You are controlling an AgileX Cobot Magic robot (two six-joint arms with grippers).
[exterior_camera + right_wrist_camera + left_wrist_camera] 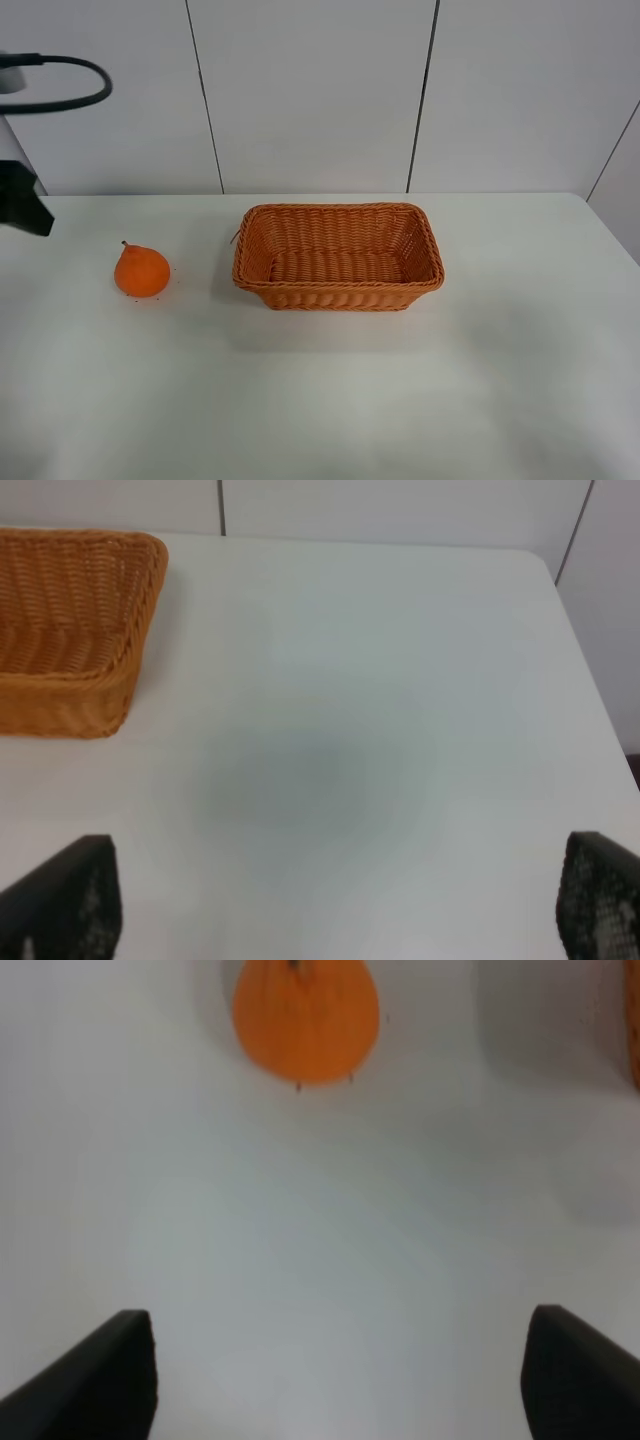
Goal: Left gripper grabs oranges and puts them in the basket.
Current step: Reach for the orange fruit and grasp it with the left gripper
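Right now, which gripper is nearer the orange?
Left. The left gripper faces the orange ahead of it; the right gripper is beyond the basket, on the side away from the orange.

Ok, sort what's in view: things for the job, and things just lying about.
For the job: orange, basket, left gripper, open and empty.
Just there: right gripper, open over bare table; wall.

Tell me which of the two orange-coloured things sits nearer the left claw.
The orange, the small knobbed fruit left of the wicker basket in the high view; it lies just ahead of the open left claw.
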